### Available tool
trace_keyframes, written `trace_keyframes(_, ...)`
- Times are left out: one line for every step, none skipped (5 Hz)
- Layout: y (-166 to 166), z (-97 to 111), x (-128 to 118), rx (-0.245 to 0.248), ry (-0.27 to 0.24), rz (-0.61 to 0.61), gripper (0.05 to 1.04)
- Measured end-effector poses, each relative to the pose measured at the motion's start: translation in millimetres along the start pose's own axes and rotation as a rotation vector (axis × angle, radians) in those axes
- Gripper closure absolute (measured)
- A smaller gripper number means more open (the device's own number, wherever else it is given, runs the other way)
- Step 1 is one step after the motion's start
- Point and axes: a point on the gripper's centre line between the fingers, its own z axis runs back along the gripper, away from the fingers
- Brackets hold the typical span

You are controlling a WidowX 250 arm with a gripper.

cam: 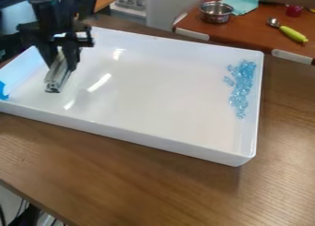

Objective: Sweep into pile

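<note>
The wooden counter point(154, 183), across the bottom of the frame, carries the white tray point(123, 133), whose raised walls likely serve to keep loose pieces from scattering over the edge. Inside it, at the right of the frame, the clear blue pieces point(243, 86) lie in a long uneven strip near the right wall, a few straying to its left; gathering them would probably call for sweeps along the strip as well as across it. At the upper left the gripper point(60, 63) hangs over the tray, well apart from the pieces, its fingers pinching a narrow grey bar point(56, 77). The bar points downward, presumably so its lower end can push. Farther back, at the upper right, the pot point(215, 13), cloth point(241, 4) and green-handled utensil point(293, 34) sit on a reddish table point(258, 36), seemingly set aside from this job.

As for what is unclear, the left frame edge cuts off the tray's near left corner and a bright blue object point(3, 91), whose use I cannot tell. The bar's upper part is lost between the fingers, and whether its dark lower end touches the tray floor is uncertain.
</note>
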Motion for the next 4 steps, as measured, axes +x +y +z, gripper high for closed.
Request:
trace_keyframes(7,-7,0,0.034,-0.030,-0.061,0.650)
trace_keyframes(13,-9,0,0.077,-0.030,-0.154,0.336)
trace_keyframes(13,-14,-5,0.081,-0.026,-0.174,0.093)
trace_keyframes(11,-9,-16,0.042,0.037,-0.196,0.079)
